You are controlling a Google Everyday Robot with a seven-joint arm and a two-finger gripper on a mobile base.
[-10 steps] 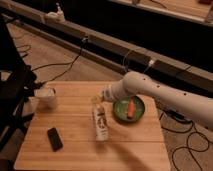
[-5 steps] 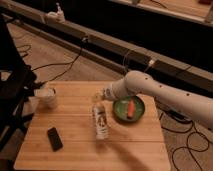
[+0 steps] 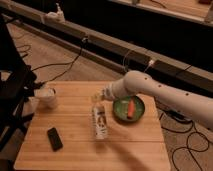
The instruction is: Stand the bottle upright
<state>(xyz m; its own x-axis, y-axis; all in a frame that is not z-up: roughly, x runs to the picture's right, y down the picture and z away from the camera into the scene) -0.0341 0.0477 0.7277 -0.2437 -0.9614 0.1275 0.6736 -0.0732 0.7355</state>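
Looking down on a light wooden table [image 3: 135, 145] with the bottle [image 3: 100, 123] standing upright near the middle. Showing a pale body with a darker band of label along it and the narrower end pointing up, toward the gripper [image 3: 101, 96]. Placing that gripper low over the table just above the bottle's top, at the tip of a thick white arm [image 3: 165, 95] reaching in from the right. The tool is clenched; cannot tell whether it is grasping anything, nor whether it touches the bottle or sits just clear of it. Just right of the bottle, a round green bowl [image 3: 119, 111] with 1 orange item [image 3: 130, 108] inside, close beside the bottle but apart from it, partly under the arm's forward end. At the far left of the table, 1 squat white cup [image 3: 48, 97] standing upright, well apart from the bottle. At the near left, 1 black phone [image 3: 54, 138] lying flat, angled, also apart from the bottle. Off the left edge, a dark frame [image 3: 15, 95] against the table. Beyond the table, brown floor with black cables [image 3: 65, 62] trailing across it, and a long dark ledge [image 3: 100, 42] running across the far side.
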